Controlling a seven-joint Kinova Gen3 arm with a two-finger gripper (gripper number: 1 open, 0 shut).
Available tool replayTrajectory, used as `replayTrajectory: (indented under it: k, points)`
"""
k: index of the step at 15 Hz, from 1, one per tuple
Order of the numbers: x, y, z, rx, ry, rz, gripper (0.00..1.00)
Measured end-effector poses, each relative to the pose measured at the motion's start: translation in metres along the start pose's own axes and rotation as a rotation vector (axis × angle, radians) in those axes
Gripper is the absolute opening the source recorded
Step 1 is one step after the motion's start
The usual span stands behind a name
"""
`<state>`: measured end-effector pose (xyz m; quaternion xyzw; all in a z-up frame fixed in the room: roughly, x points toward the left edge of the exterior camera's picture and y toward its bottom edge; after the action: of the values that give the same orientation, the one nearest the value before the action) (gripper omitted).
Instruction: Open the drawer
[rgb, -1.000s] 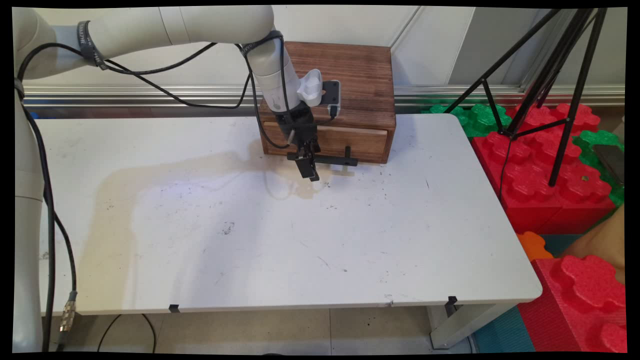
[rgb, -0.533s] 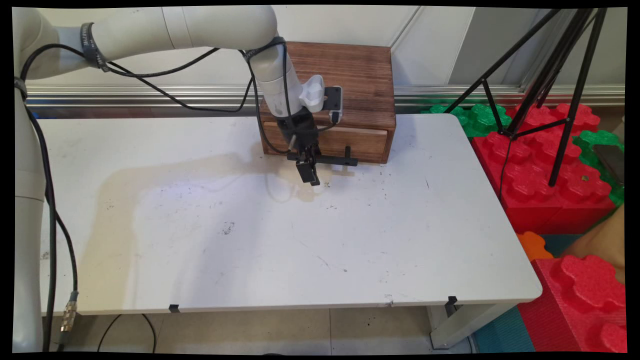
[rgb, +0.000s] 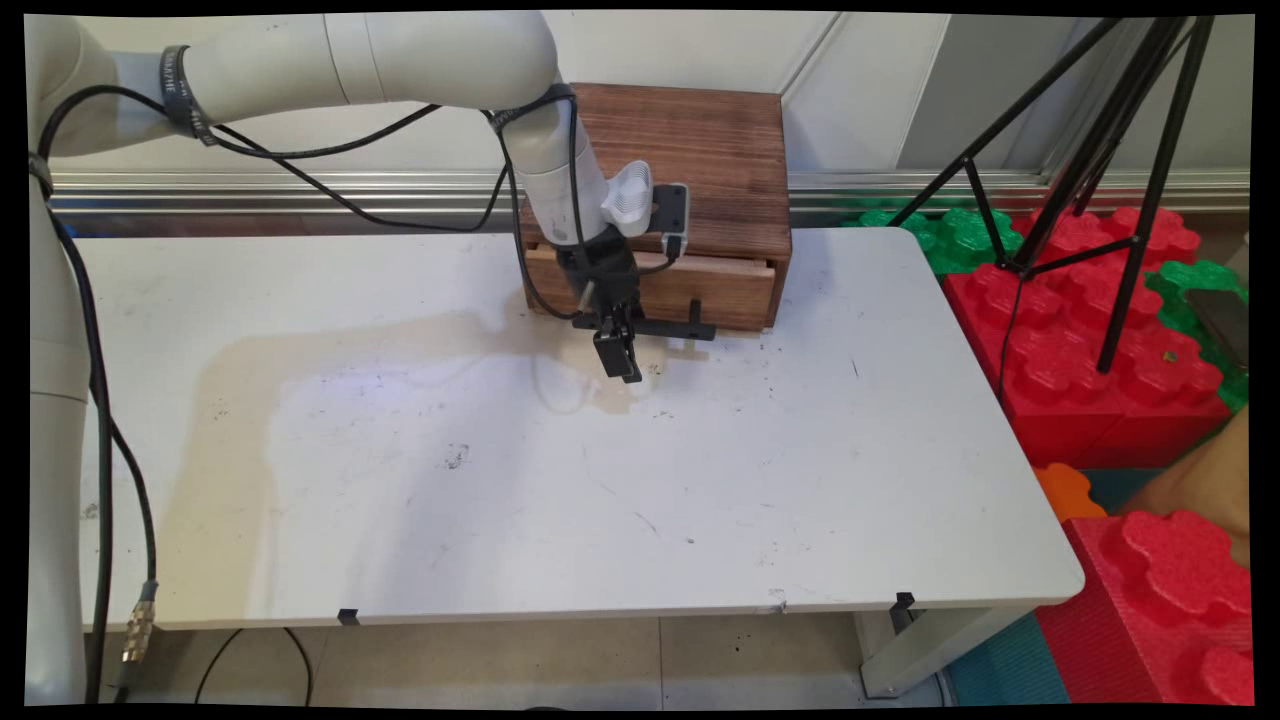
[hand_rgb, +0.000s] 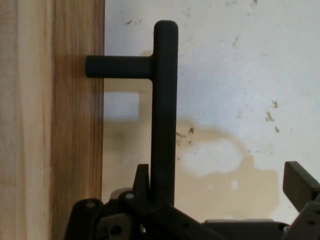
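The scene is seen in the main view from a fixed point above the near side of the white table (rgb: 600, 500), looking down across it toward the wall behind; the whole tabletop, the wooden drawer box (rgb: 690, 180) at its far edge and the tripod (rgb: 1100, 150) to the right are taken in. The hand view is taken from very close, along the gripper (hand_rgb: 225, 200), straight down at the tabletop (hand_rgb: 250, 75). Shared by both views are the black drawer handle (rgb: 670, 326) (hand_rgb: 164, 110), the drawer front (rgb: 700, 285) (hand_rgb: 77, 125) and the stained patch of table beside them.
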<state>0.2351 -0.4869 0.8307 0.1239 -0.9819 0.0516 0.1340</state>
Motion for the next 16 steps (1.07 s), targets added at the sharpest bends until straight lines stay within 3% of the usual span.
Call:
replayTrajectory:
  k: [16]
  points:
    - [0.011,0.034,-0.005,-0.03,0.015,0.002,1.0]
